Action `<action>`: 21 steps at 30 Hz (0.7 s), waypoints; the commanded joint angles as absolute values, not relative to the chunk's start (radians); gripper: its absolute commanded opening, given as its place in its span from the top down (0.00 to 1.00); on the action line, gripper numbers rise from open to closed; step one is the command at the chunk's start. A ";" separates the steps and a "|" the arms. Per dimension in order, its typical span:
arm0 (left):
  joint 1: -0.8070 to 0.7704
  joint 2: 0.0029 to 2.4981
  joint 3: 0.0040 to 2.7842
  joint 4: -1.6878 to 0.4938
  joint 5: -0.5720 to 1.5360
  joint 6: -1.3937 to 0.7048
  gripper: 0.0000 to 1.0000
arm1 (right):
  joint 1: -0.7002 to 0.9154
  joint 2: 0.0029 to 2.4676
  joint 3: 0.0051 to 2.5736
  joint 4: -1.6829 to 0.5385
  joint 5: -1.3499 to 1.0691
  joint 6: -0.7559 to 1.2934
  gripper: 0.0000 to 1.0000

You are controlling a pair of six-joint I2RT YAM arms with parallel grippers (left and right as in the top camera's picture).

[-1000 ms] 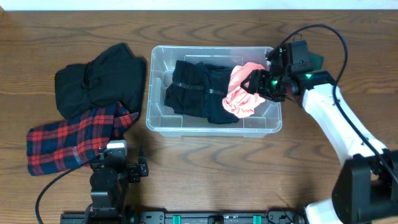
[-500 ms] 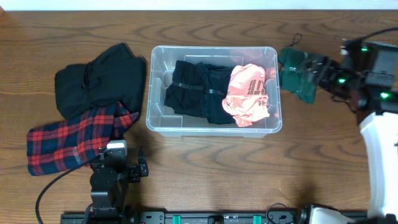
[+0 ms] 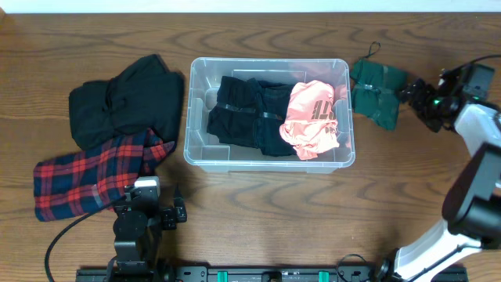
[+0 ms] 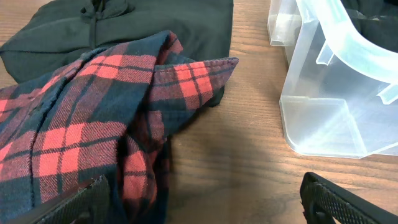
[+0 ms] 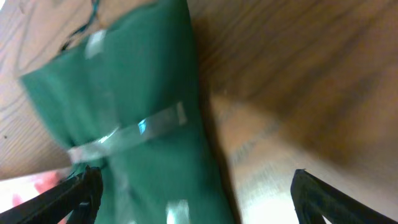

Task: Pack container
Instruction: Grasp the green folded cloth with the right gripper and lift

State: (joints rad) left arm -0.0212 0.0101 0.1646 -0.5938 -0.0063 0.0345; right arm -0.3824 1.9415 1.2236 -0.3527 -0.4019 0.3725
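Overhead view: the right hand [image 3: 415,96], wide open and empty, has the green cloth [image 3: 374,94] just ahead. The container [image 3: 190,117] stands beyond it.

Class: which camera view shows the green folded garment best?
The overhead view: the whole green garment lies sharp beside the container. The right wrist view shows it close but blurred and cropped; the left wrist view misses it.
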 commanded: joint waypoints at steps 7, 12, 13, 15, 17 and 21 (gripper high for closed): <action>-0.016 0.003 0.152 -0.589 -0.007 0.048 0.02 | -0.340 2.117 1.226 -0.180 -0.565 0.505 0.23; -0.016 0.003 0.152 -0.589 -0.007 0.048 0.02 | -0.312 2.151 1.226 -0.186 -0.549 0.527 0.58; -0.016 0.003 0.152 -0.589 -0.007 0.048 0.02 | -0.315 2.147 1.226 -0.197 -0.549 0.526 0.64; -0.016 0.003 0.152 -0.589 -0.007 0.048 0.02 | -0.327 2.131 1.229 -0.231 -0.551 0.527 0.74; -0.016 0.003 0.152 -0.589 -0.007 0.048 0.02 | -0.344 2.089 1.229 -0.279 -0.550 0.525 0.79; -0.016 0.003 0.152 -0.589 -0.007 0.048 0.02 | -0.373 1.924 1.229 -0.400 -0.550 0.456 0.85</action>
